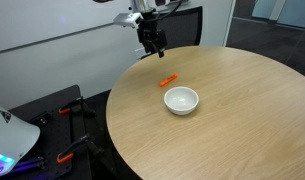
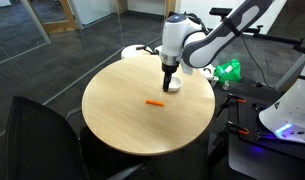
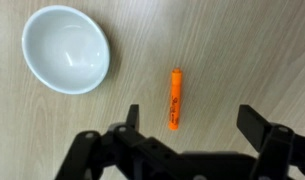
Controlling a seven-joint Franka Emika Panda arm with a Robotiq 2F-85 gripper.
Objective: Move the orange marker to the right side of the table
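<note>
Wrist view with both exterior views. The orange marker (image 3: 175, 100) lies flat on the bare wood of the table (image 3: 242, 50), near the white bowl (image 3: 65, 48) but clear of it. In both exterior views it lies toward the middle of the top (image 1: 168, 80) (image 2: 154, 102).

The claw (image 3: 192, 120) hangs above the table with its jaws spread wide and nothing between them. In an exterior view it stands high over the far rim (image 1: 153, 43). From the wrist, the marker's long axis runs across the line joining the two fingers (image 3: 257, 125), a little to one side of centre.

Handling, as a judgement: the marker looks light, stiff and smooth-walled, so little squeeze should be needed. Its round barrel may roll or skid if only one finger meets it first. The best hold is probably mid-barrel, pinched across the thin width (not end to end), with the jaws lowered almost to the tabletop and centred over it. The bowl is far enough off not to interfere.
</note>
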